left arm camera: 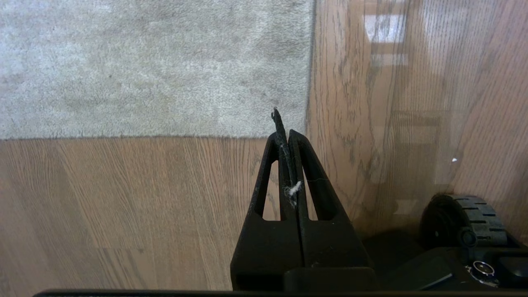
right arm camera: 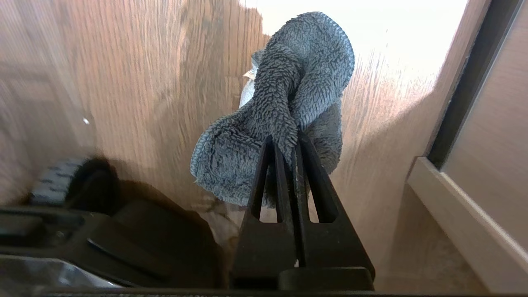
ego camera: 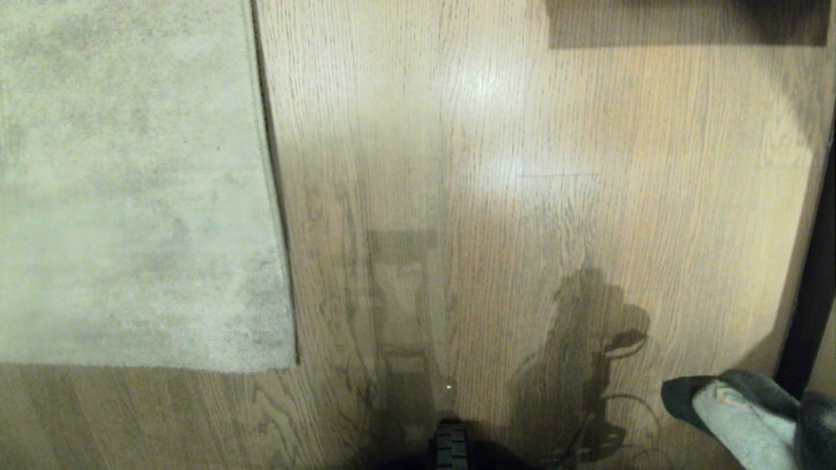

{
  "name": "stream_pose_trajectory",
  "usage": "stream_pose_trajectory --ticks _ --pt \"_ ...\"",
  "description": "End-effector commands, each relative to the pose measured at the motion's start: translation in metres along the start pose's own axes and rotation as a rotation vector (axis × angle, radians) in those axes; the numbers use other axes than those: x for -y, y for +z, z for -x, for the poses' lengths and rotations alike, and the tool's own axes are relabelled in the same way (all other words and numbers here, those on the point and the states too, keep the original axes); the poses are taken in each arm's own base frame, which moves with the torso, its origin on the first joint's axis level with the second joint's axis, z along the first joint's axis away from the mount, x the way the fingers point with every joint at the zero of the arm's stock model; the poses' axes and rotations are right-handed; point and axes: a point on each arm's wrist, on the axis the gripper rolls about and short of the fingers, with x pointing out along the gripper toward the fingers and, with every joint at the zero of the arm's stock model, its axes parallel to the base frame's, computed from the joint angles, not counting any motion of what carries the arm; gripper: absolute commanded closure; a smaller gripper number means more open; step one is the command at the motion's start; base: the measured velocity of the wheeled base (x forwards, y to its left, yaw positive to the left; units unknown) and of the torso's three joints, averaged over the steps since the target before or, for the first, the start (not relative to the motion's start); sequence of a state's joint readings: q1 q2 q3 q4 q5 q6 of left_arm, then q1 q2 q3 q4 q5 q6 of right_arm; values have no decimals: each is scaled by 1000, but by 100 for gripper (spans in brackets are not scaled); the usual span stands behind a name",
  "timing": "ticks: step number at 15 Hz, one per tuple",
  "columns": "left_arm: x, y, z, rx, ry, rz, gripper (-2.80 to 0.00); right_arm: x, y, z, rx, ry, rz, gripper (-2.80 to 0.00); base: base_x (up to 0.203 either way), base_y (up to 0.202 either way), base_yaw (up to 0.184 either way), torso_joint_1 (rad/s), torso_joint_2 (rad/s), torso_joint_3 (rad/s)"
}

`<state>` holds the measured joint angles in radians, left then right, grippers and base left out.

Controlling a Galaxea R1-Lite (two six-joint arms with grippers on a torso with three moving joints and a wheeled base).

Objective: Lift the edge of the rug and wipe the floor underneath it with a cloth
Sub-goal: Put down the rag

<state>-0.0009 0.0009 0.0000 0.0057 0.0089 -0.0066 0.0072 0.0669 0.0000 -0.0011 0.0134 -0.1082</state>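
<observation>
A pale grey-beige rug (ego camera: 130, 183) lies flat on the wood floor (ego camera: 496, 196) at the left, its bound rug edge (ego camera: 273, 189) running down to a near corner. The same rug (left arm camera: 152, 66) shows in the left wrist view, where my left gripper (left arm camera: 286, 134) hangs shut, with a thin dark strip sticking out past its tips, above bare planks close to the rug's corner, a fleck of white lint caught between its fingers. My right gripper (right arm camera: 284, 142) is shut on the fluffy grey-teal cloth (right arm camera: 284, 103), which bunches past its tips. In the head view the cloth (ego camera: 744, 411) shows at the lower right, whitish side up.
A dark vertical strip (ego camera: 813, 281) and a pale baseboard (right arm camera: 458, 214) bound the floor on the right. A dark furniture shadow (ego camera: 686, 23) lies at the far right. My base wheel (ego camera: 449, 447) shows at the bottom centre, also the wheel (left arm camera: 466, 222) beside the left gripper.
</observation>
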Motion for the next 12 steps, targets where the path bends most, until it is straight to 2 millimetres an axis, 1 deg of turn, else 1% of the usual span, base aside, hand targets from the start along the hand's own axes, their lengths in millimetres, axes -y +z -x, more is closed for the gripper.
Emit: stream_pose_trajectory --ticks 1,12 --pt "0 0 0 -1 1 0 0 0 1 -2 -26 4 3 0 0 0 0 0 0 0" --pt "0 0 0 -1 1 1 0 0 3 -9 -115 20 5 0 0 0 0 0 0 0"
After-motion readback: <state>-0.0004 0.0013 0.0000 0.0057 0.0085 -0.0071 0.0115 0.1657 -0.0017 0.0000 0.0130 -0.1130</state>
